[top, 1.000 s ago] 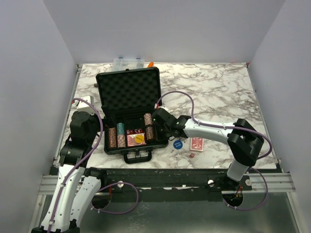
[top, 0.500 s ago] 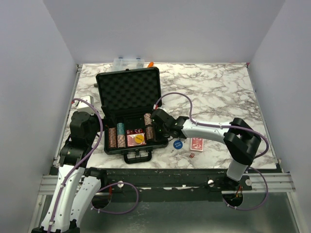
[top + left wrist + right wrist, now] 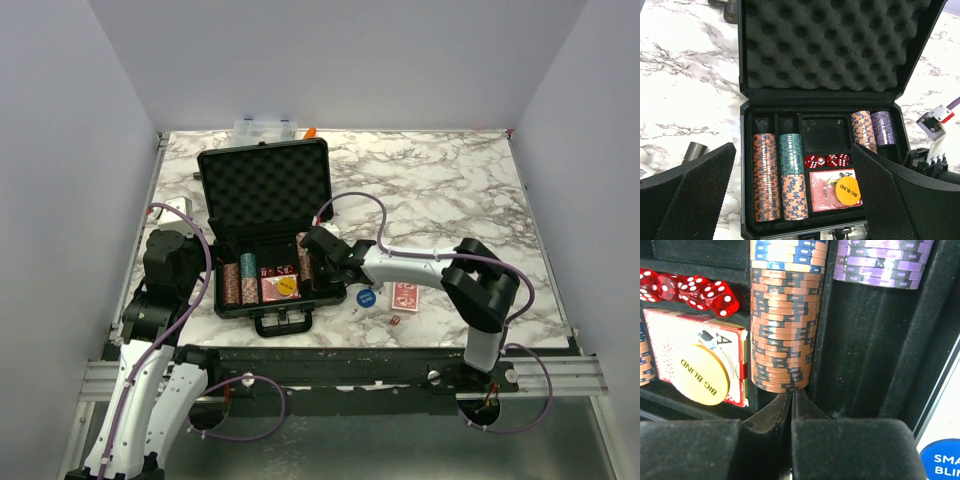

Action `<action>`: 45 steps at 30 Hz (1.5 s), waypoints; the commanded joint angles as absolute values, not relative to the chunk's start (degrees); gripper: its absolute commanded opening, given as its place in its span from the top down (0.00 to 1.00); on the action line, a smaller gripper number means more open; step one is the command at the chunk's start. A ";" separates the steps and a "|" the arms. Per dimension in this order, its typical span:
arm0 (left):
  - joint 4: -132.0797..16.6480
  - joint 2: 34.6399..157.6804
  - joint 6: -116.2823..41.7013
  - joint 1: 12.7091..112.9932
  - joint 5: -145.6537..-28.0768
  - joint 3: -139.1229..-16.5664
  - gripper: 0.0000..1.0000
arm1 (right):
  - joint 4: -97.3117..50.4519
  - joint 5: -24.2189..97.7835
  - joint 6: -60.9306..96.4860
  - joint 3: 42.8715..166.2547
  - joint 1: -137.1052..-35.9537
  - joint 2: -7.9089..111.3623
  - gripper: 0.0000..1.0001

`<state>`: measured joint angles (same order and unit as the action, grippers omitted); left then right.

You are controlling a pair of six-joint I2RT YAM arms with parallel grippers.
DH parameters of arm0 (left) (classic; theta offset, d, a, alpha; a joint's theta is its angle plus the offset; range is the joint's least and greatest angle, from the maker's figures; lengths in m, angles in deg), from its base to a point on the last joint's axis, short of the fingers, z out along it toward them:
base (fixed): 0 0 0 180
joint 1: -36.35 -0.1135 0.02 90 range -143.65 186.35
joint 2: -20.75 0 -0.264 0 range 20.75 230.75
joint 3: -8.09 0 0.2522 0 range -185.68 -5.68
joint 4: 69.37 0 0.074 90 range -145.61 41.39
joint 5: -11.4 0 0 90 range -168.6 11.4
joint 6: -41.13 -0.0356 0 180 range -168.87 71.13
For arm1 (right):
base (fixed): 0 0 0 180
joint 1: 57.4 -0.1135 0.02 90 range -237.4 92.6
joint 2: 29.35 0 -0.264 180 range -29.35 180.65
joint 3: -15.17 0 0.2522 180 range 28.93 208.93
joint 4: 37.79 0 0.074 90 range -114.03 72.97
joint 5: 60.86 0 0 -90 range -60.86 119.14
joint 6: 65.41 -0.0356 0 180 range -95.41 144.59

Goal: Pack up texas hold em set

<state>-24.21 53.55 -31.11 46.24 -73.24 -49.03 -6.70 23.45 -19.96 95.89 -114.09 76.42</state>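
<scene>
Marble tabletop bears the open briefcase point(image 3: 265, 190). Inside its right side, the right gripper point(image 3: 791, 400) has pushed in, fingers clenched empty against the orange chip row point(image 3: 782, 340), seating it. Right of the briefcase, blue button point(image 3: 365, 297) and card deck point(image 3: 405, 296) await packing. Left gripper point(image 3: 795, 192) hovers released.

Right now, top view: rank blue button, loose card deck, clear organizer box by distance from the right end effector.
1. Blue button, beside the case, nearest the right end effector.
2. Card deck, farther right, past the button.
3. Clear organizer box, far edge, behind the case.
</scene>
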 commanded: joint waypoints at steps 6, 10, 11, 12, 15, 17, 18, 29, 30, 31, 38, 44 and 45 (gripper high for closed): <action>-24.15 53.35 -31.26 46.52 -73.16 -48.83 0.03 | -8.15 10.88 -20.98 103.42 -114.44 80.75 0.96; -24.19 53.41 -31.24 46.53 -73.24 -48.84 0.03 | -7.41 7.66 -21.47 104.89 -114.38 81.71 0.96; -24.15 53.53 -31.25 46.55 -73.24 -48.83 0.03 | -7.44 7.67 -21.31 105.23 -114.37 81.97 0.96; -24.18 53.56 -31.29 46.54 -73.34 -48.83 0.03 | -7.13 7.97 -21.02 105.59 -114.38 82.25 0.96; -24.17 53.67 -31.25 46.55 -73.41 -48.90 0.03 | -5.30 8.75 -20.58 106.28 -114.36 81.99 0.96; -24.15 53.69 -31.27 46.55 -73.60 -48.93 0.03 | -4.92 9.05 -19.76 105.78 -114.38 80.52 0.94; -24.15 53.59 -31.24 46.55 -73.65 -48.96 0.03 | -4.82 9.27 -18.87 105.66 -114.36 79.78 0.90; -24.24 53.03 -31.03 46.55 -74.92 -49.05 0.03 | 4.52 7.90 -14.26 110.49 -114.36 70.89 0.71; -24.24 52.87 -30.97 46.55 -74.93 -49.05 0.03 | 5.33 7.14 -13.77 110.94 -114.37 70.16 0.67; -24.24 52.84 -31.02 46.55 -74.93 -49.01 0.03 | 6.15 6.10 -13.20 111.59 -114.38 69.36 0.64; -24.24 52.39 -30.86 46.55 -74.74 -48.87 0.03 | 11.89 -1.10 -10.19 113.68 -114.37 64.74 0.33; -24.24 51.76 -30.66 46.63 -75.50 -48.83 0.03 | 14.30 -5.59 -8.41 108.96 -113.76 59.71 0.23; -24.24 51.68 -30.48 46.63 -75.59 -48.84 0.03 | 14.05 -4.92 -7.60 107.62 -113.13 58.77 0.23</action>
<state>-24.21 52.63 -31.02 46.24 -73.68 -49.03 10.28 -0.55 -10.39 111.58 -114.37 62.46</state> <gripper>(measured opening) 0.974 0.766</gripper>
